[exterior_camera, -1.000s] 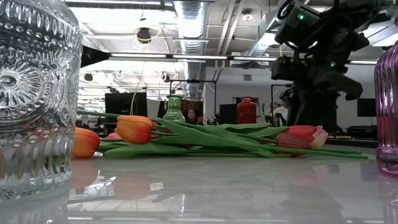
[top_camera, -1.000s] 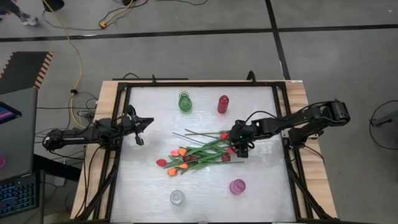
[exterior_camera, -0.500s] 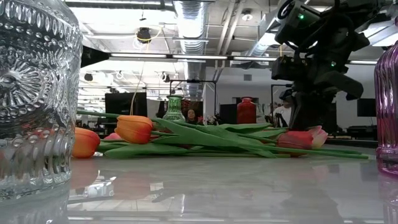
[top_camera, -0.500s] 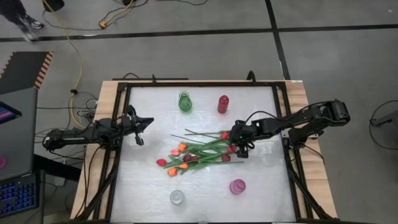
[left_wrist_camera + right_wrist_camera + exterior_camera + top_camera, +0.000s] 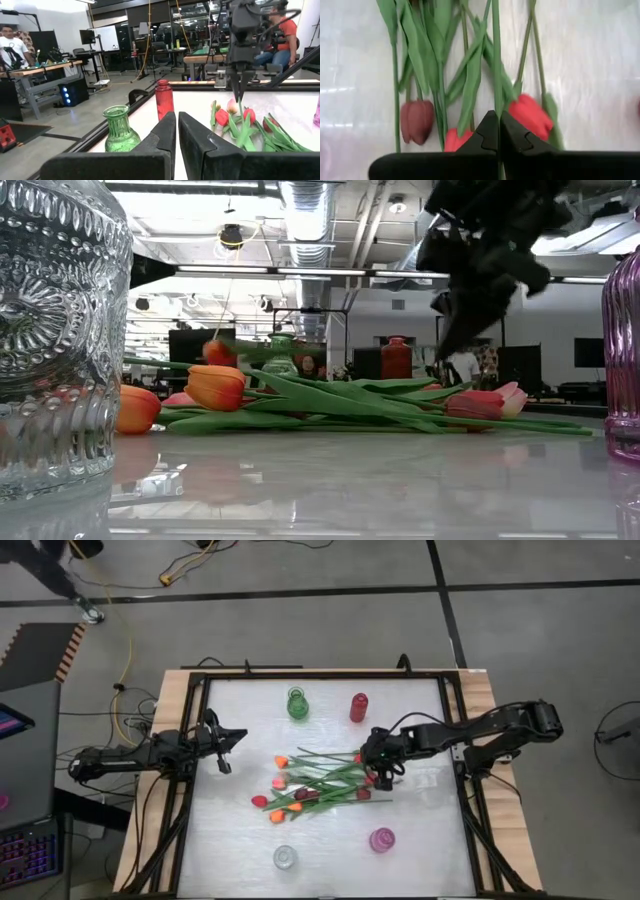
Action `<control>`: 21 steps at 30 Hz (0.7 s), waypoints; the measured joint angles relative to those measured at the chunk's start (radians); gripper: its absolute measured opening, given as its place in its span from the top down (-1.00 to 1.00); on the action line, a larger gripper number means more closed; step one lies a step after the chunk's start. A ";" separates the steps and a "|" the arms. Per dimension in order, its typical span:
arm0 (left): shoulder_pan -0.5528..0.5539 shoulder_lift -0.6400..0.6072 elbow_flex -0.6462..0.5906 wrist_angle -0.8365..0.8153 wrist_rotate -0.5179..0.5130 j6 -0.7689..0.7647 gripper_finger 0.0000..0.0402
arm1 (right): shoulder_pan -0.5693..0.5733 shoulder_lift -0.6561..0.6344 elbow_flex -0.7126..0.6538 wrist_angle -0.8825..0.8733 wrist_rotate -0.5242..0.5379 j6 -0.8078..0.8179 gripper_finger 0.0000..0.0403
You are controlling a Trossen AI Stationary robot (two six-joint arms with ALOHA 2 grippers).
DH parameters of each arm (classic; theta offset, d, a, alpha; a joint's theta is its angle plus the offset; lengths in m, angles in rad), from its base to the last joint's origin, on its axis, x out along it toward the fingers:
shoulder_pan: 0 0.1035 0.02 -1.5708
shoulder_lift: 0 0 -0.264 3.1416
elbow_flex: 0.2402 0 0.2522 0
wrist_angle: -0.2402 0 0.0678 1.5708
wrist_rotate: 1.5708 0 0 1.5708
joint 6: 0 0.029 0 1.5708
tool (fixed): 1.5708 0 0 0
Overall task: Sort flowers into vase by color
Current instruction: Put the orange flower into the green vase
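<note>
Flowers (image 5: 318,785): heaped mid-bench | right gripper (image 5: 379,775): at pile's right end, fingers pinching one green stem (image 5: 496,60) | stem axis: runs straight on from the fingertips, orange head (image 5: 281,761) leftward | left gripper (image 5: 224,750): fingers pressed together, farther off.

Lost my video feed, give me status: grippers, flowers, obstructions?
Right gripper shut on a thin green tulip stem, lifting. Left gripper shut, idle at left edge. Artificial tulip pile mid-table. Path clear.
</note>
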 joint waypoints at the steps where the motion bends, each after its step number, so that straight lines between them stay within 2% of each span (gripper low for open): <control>1: 0.000 0.000 0.000 0.000 0.000 0.000 0.96 | 0.000 0.000 0.017 -0.010 0.000 -0.002 0.87; 6: 0.000 0.000 0.000 0.000 0.000 -0.007 0.96 | -0.008 0.000 0.088 -0.020 0.001 -0.037 0.87; 12: 0.000 0.000 0.000 0.000 0.000 -0.101 0.94 | -0.045 0.000 0.154 0.005 0.002 -0.055 0.86; 21: 0.000 0.000 0.000 0.000 0.000 -0.186 0.58 | -0.125 0.000 0.196 0.123 0.002 -0.060 0.87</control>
